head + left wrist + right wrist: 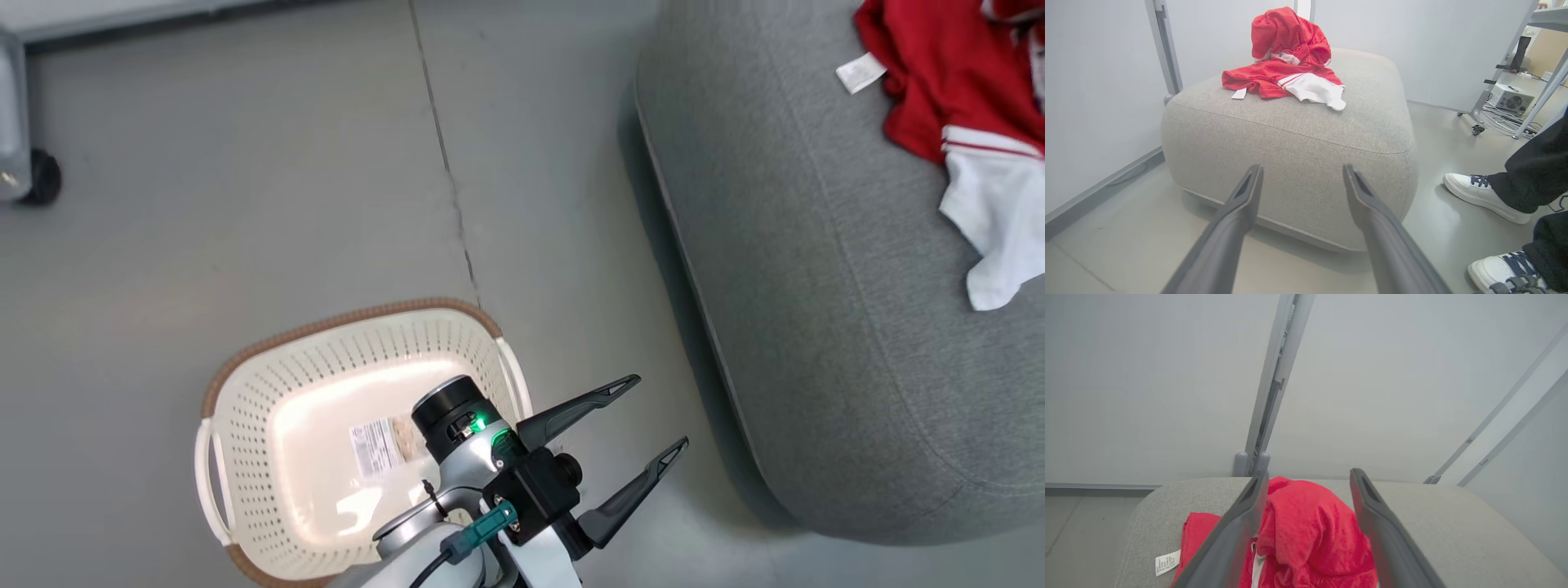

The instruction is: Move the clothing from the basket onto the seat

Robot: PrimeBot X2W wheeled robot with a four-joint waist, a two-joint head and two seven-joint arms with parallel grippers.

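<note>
**A:** How far along is this?

**B:** Nearly done, I'd judge. The clothing (1286,69) lies in a red-and-white heap on top of the seat (1290,134), toward its far side. A white tag (1239,94) sticks out at the heap's edge.

**A:** And the basket (245,408)?

**B:** It stands on the floor (245,204) near the seat, apart from it. Inside I see its pale bottom and a barcode sticker (375,447), but no red cloth. The arm (457,523) hides part of its near side, so I can't vouch for that corner.

**A:** The pincers?

**B:** The left pincer (657,412) is spread and carries nothing, over the floor between basket and seat. The right pincer (1308,473) is spread too, drawn back from the heap. Red cloth lies beyond its fingers (1241,522), and I can't see that they pinch anything.

**A:** What's left?

**B:** Probably nothing, unless something lies in that hidden corner.
</note>
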